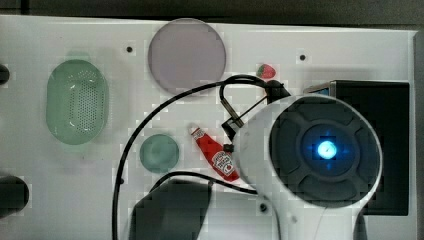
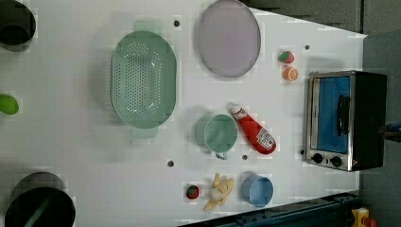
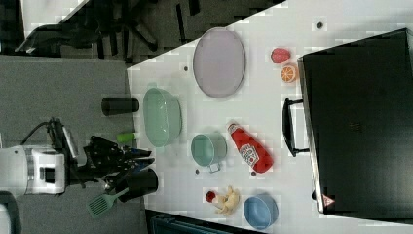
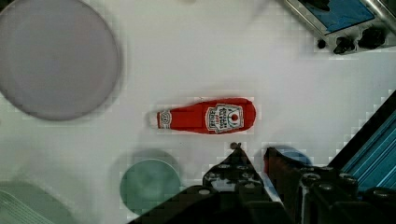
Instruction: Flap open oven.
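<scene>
White tabletop, pierced with small dark holes, carrying kitchen items.

1. Boxy black toaster oven (image 2: 345, 120), silver front frame. It stands at the tabletop's edge on the left view's right. The left view gives the front: blue-tinted glass door lying flat in its frame, dark bar handle (image 2: 343, 115) and black knobs (image 2: 326, 160). The right view gives the plain black casing with the handle in profile. In the top view the white robot arm (image 1: 325, 150), with a blue light at its centre, covers much of the oven.
2. Red ketchup bottle (image 2: 254, 130), lying on its side near the oven's front, mid-tabletop.
3. Pale green mug (image 2: 220, 133), just beside the bottle on the side away from the oven.
4. Red strawberry (image 2: 285, 57) and orange half (image 2: 290, 74), close together near one front corner of the oven.
5. Round lilac plate (image 2: 229, 38), against the tabletop's edge at the left view's top.
6. Pale green perforated colander (image 2: 143, 79), beyond the mug from the oven.
7. Blue cup (image 2: 258, 190), peeled banana (image 2: 220, 191) and a small red fruit (image 2: 192, 191), in a row along the edge at the left view's bottom.
8. Black claw (image 4: 253, 150), above the tabletop near the bottle in the wrist view: jaws a narrow gap apart, nothing between them, well apart from the oven. The right view sets it past the tabletop's edge, by a black pot (image 3: 139, 184) holding a green spatula (image 3: 100, 204).
</scene>
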Available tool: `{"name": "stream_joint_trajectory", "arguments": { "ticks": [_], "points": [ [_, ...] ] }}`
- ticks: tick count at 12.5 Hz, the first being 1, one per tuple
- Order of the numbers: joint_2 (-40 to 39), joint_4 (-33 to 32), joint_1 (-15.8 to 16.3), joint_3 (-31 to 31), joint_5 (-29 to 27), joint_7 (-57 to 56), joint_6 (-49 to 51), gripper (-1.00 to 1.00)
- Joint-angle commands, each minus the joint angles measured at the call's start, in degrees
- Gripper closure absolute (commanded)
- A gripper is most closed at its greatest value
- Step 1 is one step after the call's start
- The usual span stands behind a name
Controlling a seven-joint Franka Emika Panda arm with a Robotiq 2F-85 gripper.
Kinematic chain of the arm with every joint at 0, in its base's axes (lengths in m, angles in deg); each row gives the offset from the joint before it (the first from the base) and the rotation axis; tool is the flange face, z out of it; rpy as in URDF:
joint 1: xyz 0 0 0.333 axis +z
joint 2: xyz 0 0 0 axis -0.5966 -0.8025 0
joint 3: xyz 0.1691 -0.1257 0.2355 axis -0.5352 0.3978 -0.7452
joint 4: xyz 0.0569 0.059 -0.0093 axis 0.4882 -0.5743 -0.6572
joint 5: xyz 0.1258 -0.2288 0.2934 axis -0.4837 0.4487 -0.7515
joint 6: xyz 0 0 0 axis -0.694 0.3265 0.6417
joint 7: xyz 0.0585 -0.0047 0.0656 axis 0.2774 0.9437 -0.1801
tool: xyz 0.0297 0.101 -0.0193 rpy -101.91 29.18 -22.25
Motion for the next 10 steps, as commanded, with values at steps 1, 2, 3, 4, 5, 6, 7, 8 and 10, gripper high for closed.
{"name": "stream_joint_trajectory", "arguments": {
  "ticks": [1,2,3,4,5,6,7,8,10],
  "points": [
    [-0.76,-0.87,-1.09,4.37,0.43,-14.73,-0.89,0.65],
    [-1.55,-1.63,-1.11,5.85,0.92,-21.07,-2.12,0.65],
    [-2.36,-2.6,-1.15,7.26,1.51,-27.41,-4.33,0.65],
    [-3.13,-3.73,-1.23,8.62,1.96,-33.72,-7.18,0.65],
    [-3.79,-5.01,-1.32,9.98,2.75,-39.58,-10.32,0.65],
    [-4.43,-6.46,-1.41,11.31,3.6,-44.97,-13.6,0.65],
    [-5.07,-8.05,-1.49,12.63,4.18,-49.48,-17.04,0.65],
    [-5.69,-9.81,-1.58,13.99,4.29,-52.82,-20.62,0.65],
    [-7.14,-13.39,-1.64,16.76,4.29,-57.3,-27.4,0.65]
  ]
}}
